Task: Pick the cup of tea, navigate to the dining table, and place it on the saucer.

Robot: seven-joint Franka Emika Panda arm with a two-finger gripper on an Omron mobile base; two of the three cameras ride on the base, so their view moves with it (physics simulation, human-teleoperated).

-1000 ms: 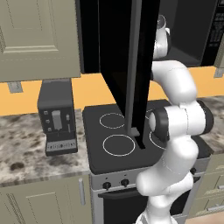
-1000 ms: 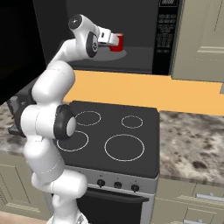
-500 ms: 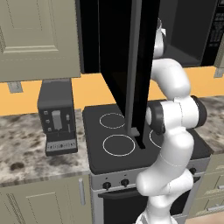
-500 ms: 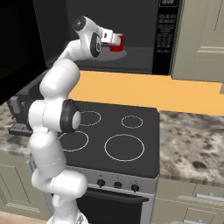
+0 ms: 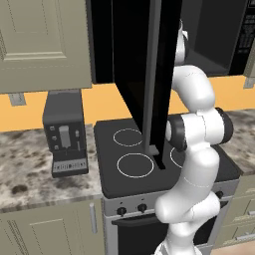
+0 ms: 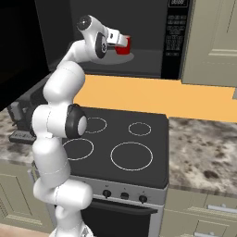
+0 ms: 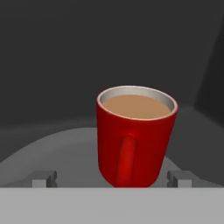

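Pincer (image 7: 112, 179) wide open, holding nothing, fingertips (image 7: 43, 178) apart either side of cup of tea (image 7: 135, 135); cup upright on grey microwave turntable (image 7: 52, 148), handle facing pincer, brown tea inside; microwave (image 6: 152, 41) above stove (image 6: 125, 148), door open

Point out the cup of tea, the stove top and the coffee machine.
cup of tea (image 7: 135, 144): hand view, on its red side wall beside the handle.
stove top (image 6: 121, 141): right base view, on the black glass between the burner rings.
coffee machine (image 5: 63, 134): left base view, on its front panel.
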